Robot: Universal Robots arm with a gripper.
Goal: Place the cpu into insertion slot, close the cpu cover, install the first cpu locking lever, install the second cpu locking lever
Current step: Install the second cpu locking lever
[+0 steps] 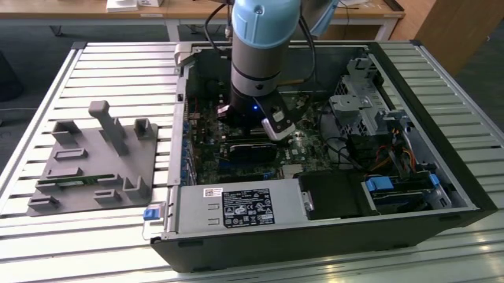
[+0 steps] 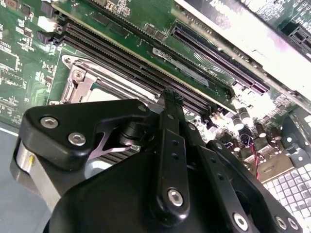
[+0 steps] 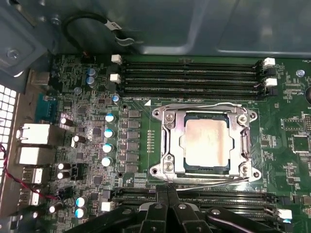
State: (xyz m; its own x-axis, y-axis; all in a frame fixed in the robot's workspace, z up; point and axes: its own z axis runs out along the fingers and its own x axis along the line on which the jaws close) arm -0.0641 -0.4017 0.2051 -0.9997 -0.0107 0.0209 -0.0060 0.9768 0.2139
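— Where's the chip?
— The cpu lies in the insertion slot on the green board, cpu cover down around it.
— And the gripper?
— Fingers together, just beside the slot, inside the computer case.

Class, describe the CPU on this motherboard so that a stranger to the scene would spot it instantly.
Start at the green motherboard in the first wrist view. Between the two banks of long black memory slots sits a square silver metal cover frame. The pale silvery-grey square chip in its cut-out is the only plain, unmarked metal face there.
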